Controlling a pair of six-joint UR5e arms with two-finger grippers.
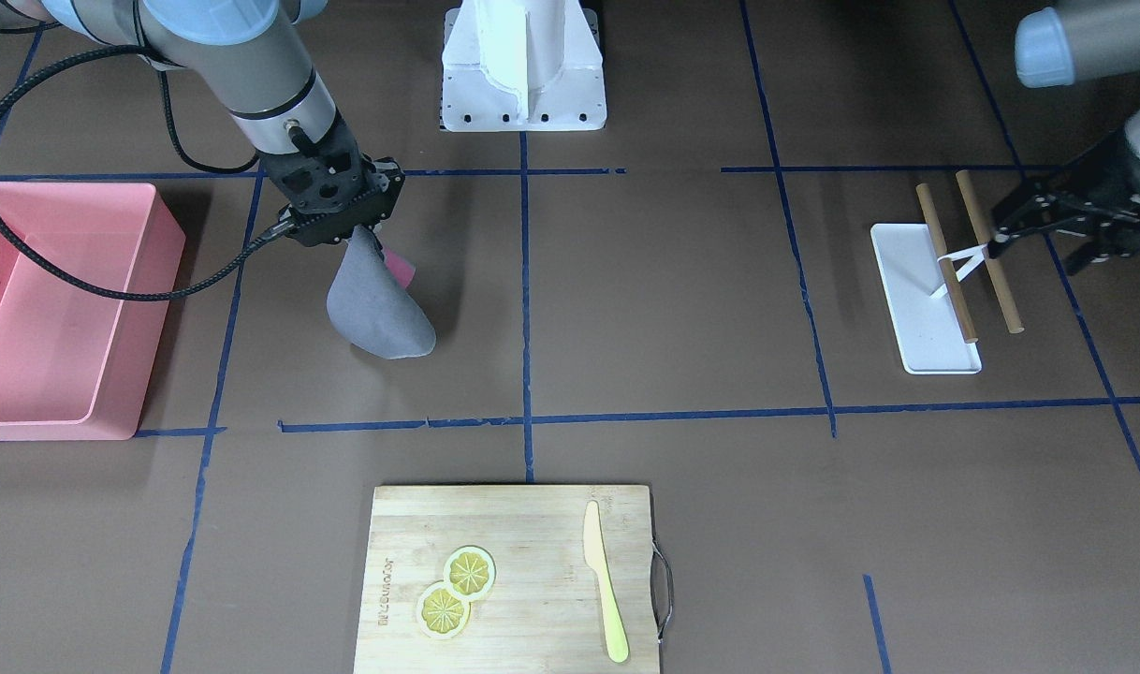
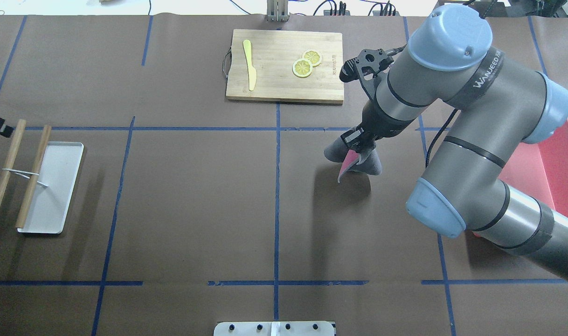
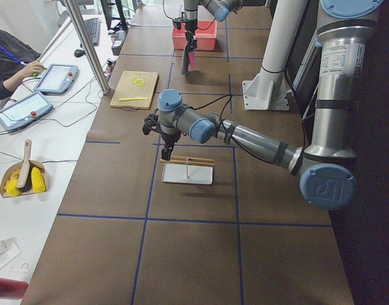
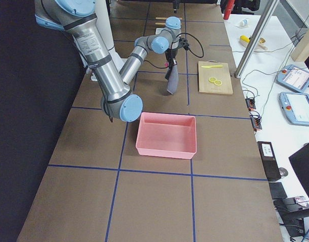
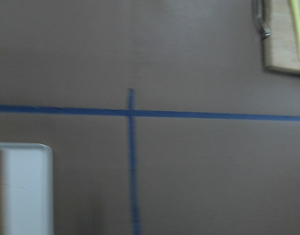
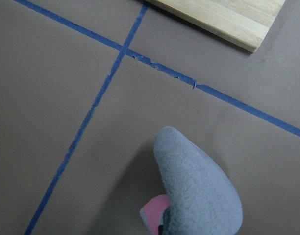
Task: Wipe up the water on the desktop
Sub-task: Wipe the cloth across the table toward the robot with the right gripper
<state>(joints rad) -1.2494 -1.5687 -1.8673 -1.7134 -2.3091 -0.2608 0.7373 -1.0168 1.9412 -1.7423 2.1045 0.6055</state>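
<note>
Surface: dark-brown desktop (image 1: 682, 309) ruled by blue tape lines (image 1: 525, 309), spreading below and all round both grippers; it is the thing to be wiped, and no water shows on it in any view.
Right gripper: right gripper (image 1: 350, 229) is pinched on the top of a grey cloth (image 1: 379, 309) with a pink underside; the cloth hangs straight below the fingers, and whether its lower end touches the desktop I cannot tell.
Left gripper: left gripper (image 1: 1010, 225) is near two wooden sticks (image 1: 968, 253) lying across a white tray (image 1: 921, 309); it is open.
Around the cloth: pink bin (image 1: 55, 309) on the outer side of the right gripper; cutting board (image 1: 509, 576) beyond it, away from the robot, with two lemon slices (image 1: 456, 592) and a yellow knife (image 1: 604, 580).
Doing the step well: probably lower until the cloth flattens on the desktop, keep light downward pressure, and drag in overlapping strokes so fabric, not fingers, meets the surface; keep the grip firm so the cloth does not slip out.
Risk: a wet patch is hard to see on the matte brown, so a stroke could miss it.
Writing: "WANJEED" on the right arm's (image 2: 480, 116) band; a printed mark on the cutting board, too small to read.
</note>
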